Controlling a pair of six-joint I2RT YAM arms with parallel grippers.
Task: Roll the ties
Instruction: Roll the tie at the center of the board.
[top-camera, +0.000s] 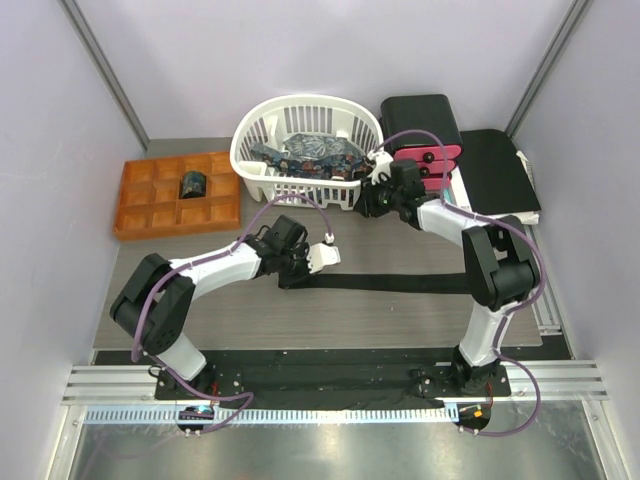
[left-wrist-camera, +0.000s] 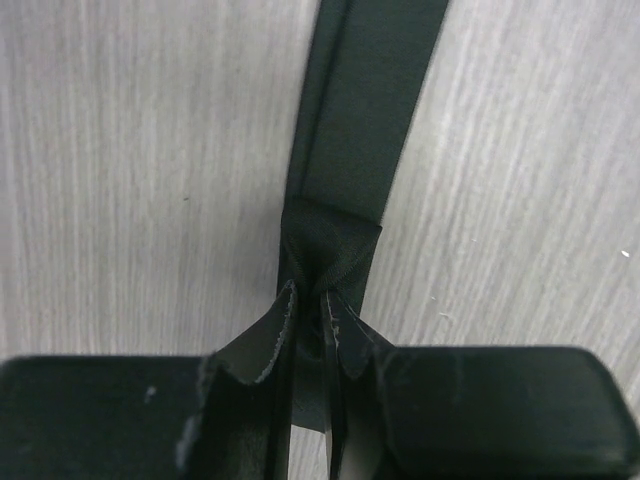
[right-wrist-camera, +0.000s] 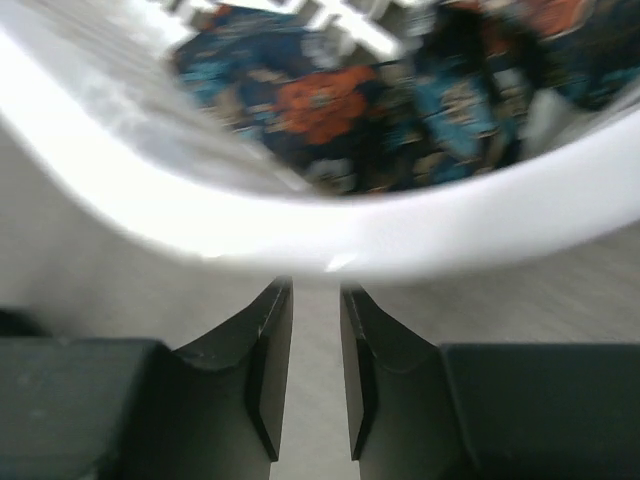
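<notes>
A plain black tie (top-camera: 400, 284) lies flat across the table in front of the arms. My left gripper (top-camera: 296, 274) is shut on its left end. In the left wrist view the tie (left-wrist-camera: 365, 100) runs away from the gripper (left-wrist-camera: 308, 290), with folded cloth bunched between the fingertips. My right gripper (top-camera: 372, 204) is at the front right corner of the white basket (top-camera: 258, 170). In the right wrist view the gripper (right-wrist-camera: 316, 288) stands narrowly open with nothing in the gap, just short of the basket rim (right-wrist-camera: 350, 235). Patterned dark blue ties (right-wrist-camera: 330, 110) lie inside. A rolled tie (top-camera: 192, 184) sits in the orange tray (top-camera: 150, 215).
A black box with pink drawers (top-camera: 425, 150) stands right of the basket, close behind my right wrist. A flat black folder (top-camera: 497, 172) lies at the back right. The orange tray's other compartments hold nothing. Walls close in the table on both sides.
</notes>
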